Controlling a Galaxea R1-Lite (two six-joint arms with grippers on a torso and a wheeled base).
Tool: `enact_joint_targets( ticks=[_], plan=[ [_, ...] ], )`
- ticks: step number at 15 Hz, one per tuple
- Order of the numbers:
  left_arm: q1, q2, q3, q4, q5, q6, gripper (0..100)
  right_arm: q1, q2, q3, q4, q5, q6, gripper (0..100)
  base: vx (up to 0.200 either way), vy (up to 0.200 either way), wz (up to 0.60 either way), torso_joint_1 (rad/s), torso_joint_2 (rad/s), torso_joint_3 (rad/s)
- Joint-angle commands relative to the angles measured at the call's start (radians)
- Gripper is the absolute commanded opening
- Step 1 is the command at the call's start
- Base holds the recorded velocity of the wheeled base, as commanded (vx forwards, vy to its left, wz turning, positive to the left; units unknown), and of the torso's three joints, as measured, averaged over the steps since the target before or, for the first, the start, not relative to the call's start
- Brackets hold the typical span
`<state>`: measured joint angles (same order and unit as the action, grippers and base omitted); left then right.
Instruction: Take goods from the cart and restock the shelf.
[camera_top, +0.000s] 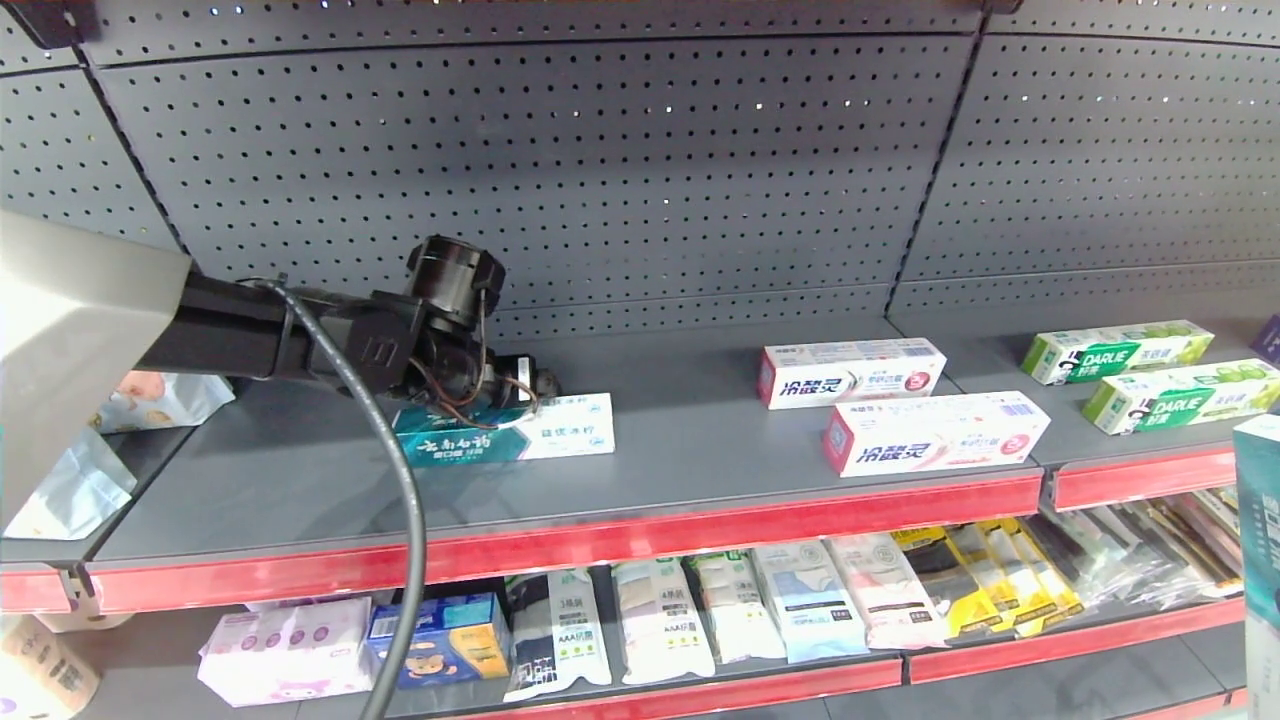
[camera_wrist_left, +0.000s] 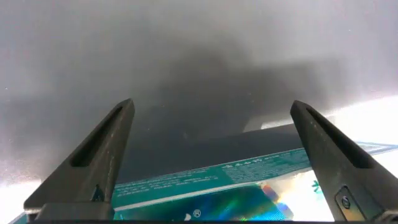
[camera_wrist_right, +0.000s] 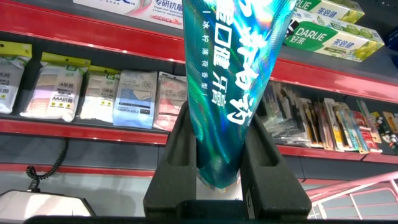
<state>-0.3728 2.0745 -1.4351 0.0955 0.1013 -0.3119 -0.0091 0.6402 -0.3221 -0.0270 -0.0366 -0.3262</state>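
Observation:
A teal and white toothpaste box (camera_top: 505, 432) lies flat on the grey shelf (camera_top: 680, 470), left of centre. My left gripper (camera_top: 522, 384) sits over its back edge. In the left wrist view the left gripper (camera_wrist_left: 211, 107) is open, fingers (camera_wrist_left: 93, 168) spread wide, with the box (camera_wrist_left: 217, 193) lying between them. My right gripper (camera_wrist_right: 219, 134) is shut on a second teal toothpaste box (camera_wrist_right: 233, 56), held upright in front of the lower shelves. That box shows at the right edge of the head view (camera_top: 1258, 520).
Two red and white toothpaste boxes (camera_top: 850, 372) (camera_top: 935, 432) and two green ones (camera_top: 1115, 352) (camera_top: 1180, 395) lie further right on the shelf. Bagged goods (camera_top: 150, 400) sit at far left. Flat packets (camera_top: 700, 610) fill the shelf below. A red rail (camera_top: 600, 540) edges the shelf.

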Motion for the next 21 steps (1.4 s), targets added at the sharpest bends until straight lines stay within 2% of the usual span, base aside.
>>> enact_joint_targets(
  ticks=[1,21],
  plan=[
    [-0.003,-0.002,-0.013,0.01,0.0,-0.001,100,0.0,0.001,0.005,-0.001,0.0,-0.001,0,0.0,0.0,0.0,0.0,0.0,0.0],
    [-0.009,-0.011,-0.008,0.09,-0.012,0.007,100,0.0,0.019,0.006,-0.001,0.003,0.001,0,0.0,0.0,0.0,0.0,0.0,0.0]
  ],
)
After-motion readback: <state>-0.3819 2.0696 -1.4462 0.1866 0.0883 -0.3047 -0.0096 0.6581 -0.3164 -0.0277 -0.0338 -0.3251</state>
